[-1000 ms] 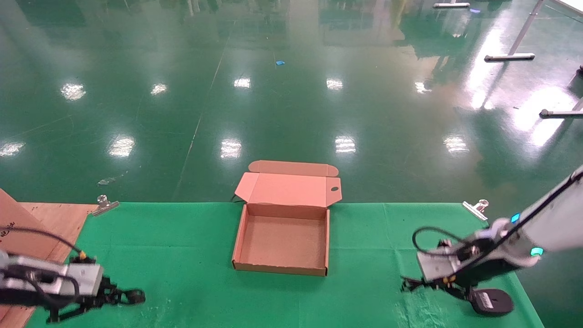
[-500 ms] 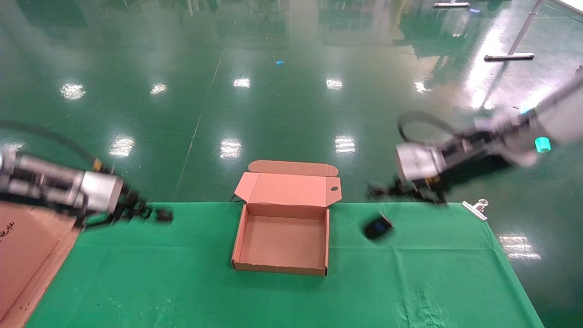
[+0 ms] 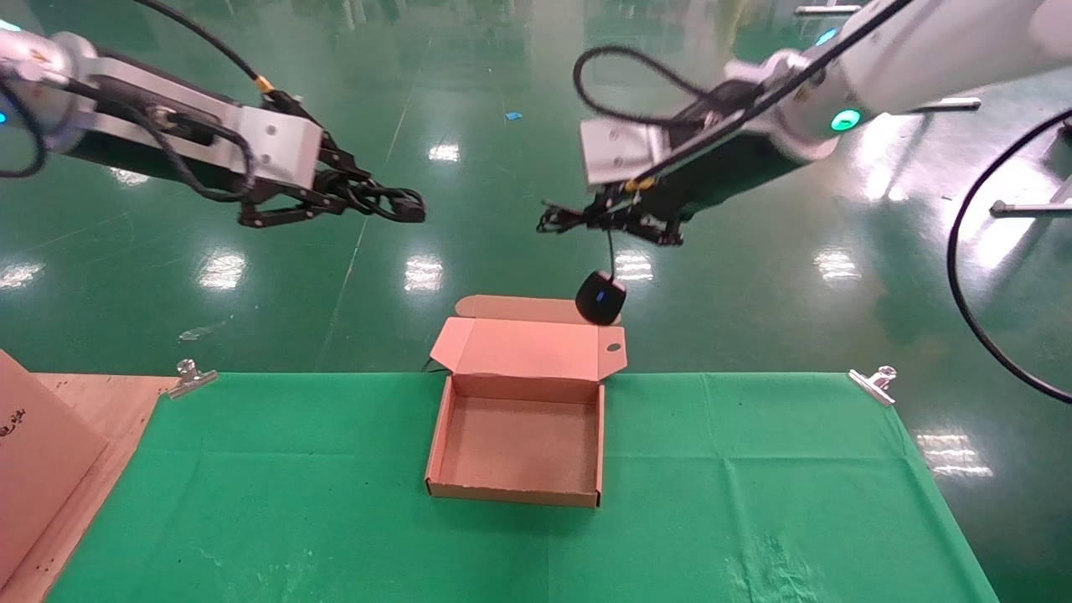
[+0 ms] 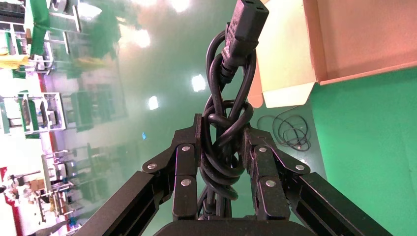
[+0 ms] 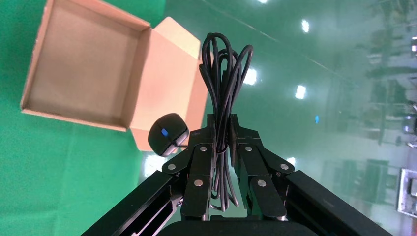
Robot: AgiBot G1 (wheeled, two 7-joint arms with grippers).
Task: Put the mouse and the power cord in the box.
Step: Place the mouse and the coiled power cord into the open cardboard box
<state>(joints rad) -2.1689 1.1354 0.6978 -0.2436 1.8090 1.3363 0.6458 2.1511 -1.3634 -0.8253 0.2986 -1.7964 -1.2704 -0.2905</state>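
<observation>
Box (image 3: 519, 435) sits open on the green cloth (image 3: 754, 502) at the table's far edge, lid folded back, inside bare; both arms raised above and beyond the box; left gripper (image 3: 394, 203) up and to the left of the box, clenched on the power cord (image 4: 226, 123); the cord's knotted loops are pinched between the fingers (image 4: 186, 167) and a chunky plug end sticks out past the tips; right gripper (image 3: 578, 219) up and to the right of the box lid, clamped on the bundled thin mouse cable (image 5: 222, 83); mouse (image 3: 600, 296) dangles on that cable below the right gripper, hanging over the lid's far flap, blue mark showing, not inside the box; plain cardboard sheet (image 3: 38, 452) lies left of the box, off the cloth edge; metal clips (image 3: 875, 383) hold the cloth's far corners either side of the box.
</observation>
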